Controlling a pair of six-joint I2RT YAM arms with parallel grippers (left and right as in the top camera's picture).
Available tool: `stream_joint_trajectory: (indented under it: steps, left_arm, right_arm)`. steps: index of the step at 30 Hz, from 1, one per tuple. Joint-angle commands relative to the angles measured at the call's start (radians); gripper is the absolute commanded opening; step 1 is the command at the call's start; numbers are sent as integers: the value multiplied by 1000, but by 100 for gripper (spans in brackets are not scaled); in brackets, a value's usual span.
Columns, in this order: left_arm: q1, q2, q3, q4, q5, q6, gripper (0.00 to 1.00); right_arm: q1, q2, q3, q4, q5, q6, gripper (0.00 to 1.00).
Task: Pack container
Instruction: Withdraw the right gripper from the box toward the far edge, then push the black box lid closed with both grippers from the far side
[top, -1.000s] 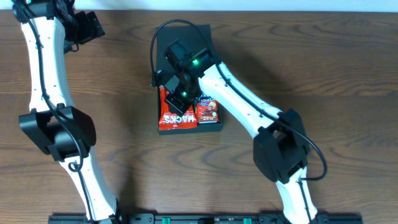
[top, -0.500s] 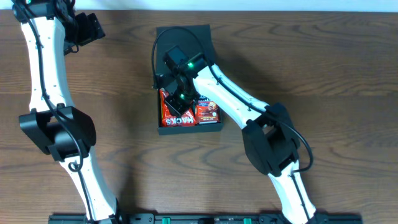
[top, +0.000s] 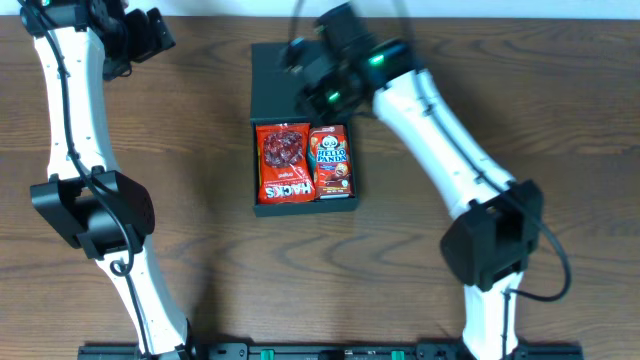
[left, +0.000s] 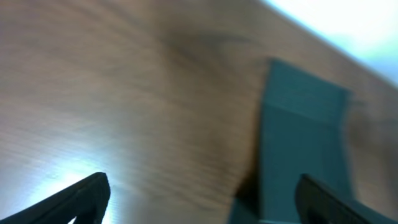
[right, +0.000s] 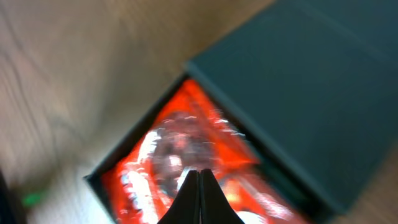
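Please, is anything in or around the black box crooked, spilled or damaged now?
Nothing stands out. The red snack packet and the Hello Panda box lie flat, side by side and straight, inside the container. Its lid lies folded open behind it, and no snack is outside.

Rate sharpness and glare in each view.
Overhead: sharp, print on the packets legible, only the far end of the right arm smeared. Left wrist: soft throughout, glare patch on the table lower left, blown-out white top right. Right wrist: heavily blurred, the red packet in the container streaked; the shut fingers crisper.
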Motion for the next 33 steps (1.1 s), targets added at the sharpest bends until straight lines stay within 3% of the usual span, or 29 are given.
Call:
stream_joint_trajectory:
  steps: [1, 2, 5, 11, 16, 24, 33]
  left_arm:
    - [-18, 18, 16, 19, 147, 21, 59]
    - [-27, 30, 16, 19, 147, 20, 34]
    - [-56, 77, 16, 19, 156, -1, 6]
    - [-156, 232, 16, 56, 155, -251, 6]
    - [-186, 321, 16, 56, 175, -366, 6]
    - [-151, 401, 16, 179, 454, -377, 6]
    - [-93, 407, 16, 179, 489, -251, 6]
  right_arm:
    - [-134, 20, 2, 25, -94, 17, 1]
    - [-166, 29, 2, 34, -94, 23, 2]
    - [-243, 76, 2, 56, -123, 40, 1]
    - [-335, 256, 2, 103, -360, 100, 2]
    - [-341, 348, 2, 127, -432, 128, 1]
    - [-374, 452, 2, 244, -634, 203, 1]
    - [-423, 515, 2, 406, -790, 366, 1]
